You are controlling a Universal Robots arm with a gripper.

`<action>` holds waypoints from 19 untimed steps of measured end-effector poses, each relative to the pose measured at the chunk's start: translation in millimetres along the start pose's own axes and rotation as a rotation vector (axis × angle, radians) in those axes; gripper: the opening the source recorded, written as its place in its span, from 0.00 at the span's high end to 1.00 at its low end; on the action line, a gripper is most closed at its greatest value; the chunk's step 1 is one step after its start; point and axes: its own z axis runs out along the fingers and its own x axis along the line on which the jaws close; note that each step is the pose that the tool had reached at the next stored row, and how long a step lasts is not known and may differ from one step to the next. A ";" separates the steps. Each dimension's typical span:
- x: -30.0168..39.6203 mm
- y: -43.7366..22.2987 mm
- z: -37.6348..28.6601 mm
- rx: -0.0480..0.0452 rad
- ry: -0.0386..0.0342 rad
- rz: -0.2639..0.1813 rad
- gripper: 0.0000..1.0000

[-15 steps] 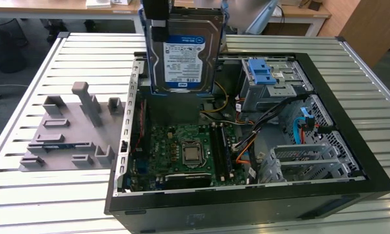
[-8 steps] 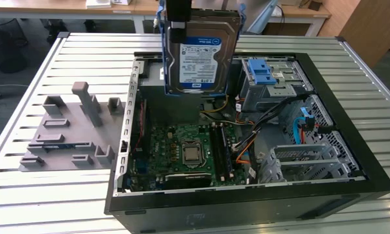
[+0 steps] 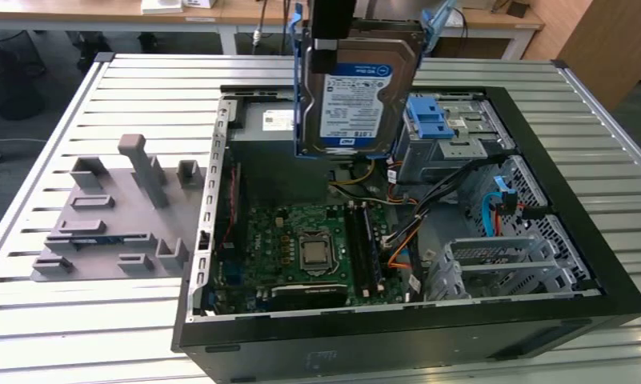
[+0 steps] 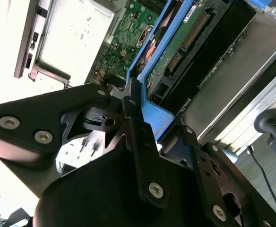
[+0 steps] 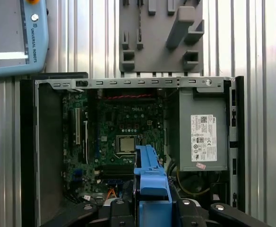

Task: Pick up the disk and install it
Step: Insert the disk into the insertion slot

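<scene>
On the slatted metal worktop [image 3: 106, 336], an open black computer case [image 3: 406, 340] lying on its side, interior facing up. Inside it, in falling order of size: green motherboard [image 3: 298, 240] across the middle, grey power supply [image 5: 202, 127] with a white sticker along 1 wall, metal drive cage [image 3: 464, 136] toward the exterior view's right with a ribbed blue latch piece [image 3: 431, 120] on top. Beside the case, on the exterior view's left, a grey slotted fixture [image 3: 106, 216]. Above the case, apparently clear of everything inside: the disk [image 3: 360, 92], hanging straight down from the claw [image 4: 152, 116], long axis vertical, label toward the exterior camera, lower edge just beside the drive cage, on the exterior view's left of it. Claw closed tight on the upper end of the disk's blue bracket [image 5: 150, 170], pinched between 2 dark fingers, as seen in both wrist views. In the second wrist view, the disk's green circuit-board side, connectors showing. Hard to judge from 1 oblique look: height above the cage, and whether over the power supply or nearer the camera. Cut off by the exterior view's upper edge: the claw above the grip. Hidden behind the disk: part of the power supply and the cage's nearest wall.
</scene>
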 end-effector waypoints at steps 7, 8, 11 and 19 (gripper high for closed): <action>0.3 -27.6 2.4 0.0009 -0.0001 0.000 0.64; 0.4 -31.3 2.7 0.0010 0.0000 0.000 0.64; 3.9 -34.6 3.8 0.0014 0.0002 0.000 0.64; 34.8 -35.6 8.7 0.0018 -0.0001 0.000 0.64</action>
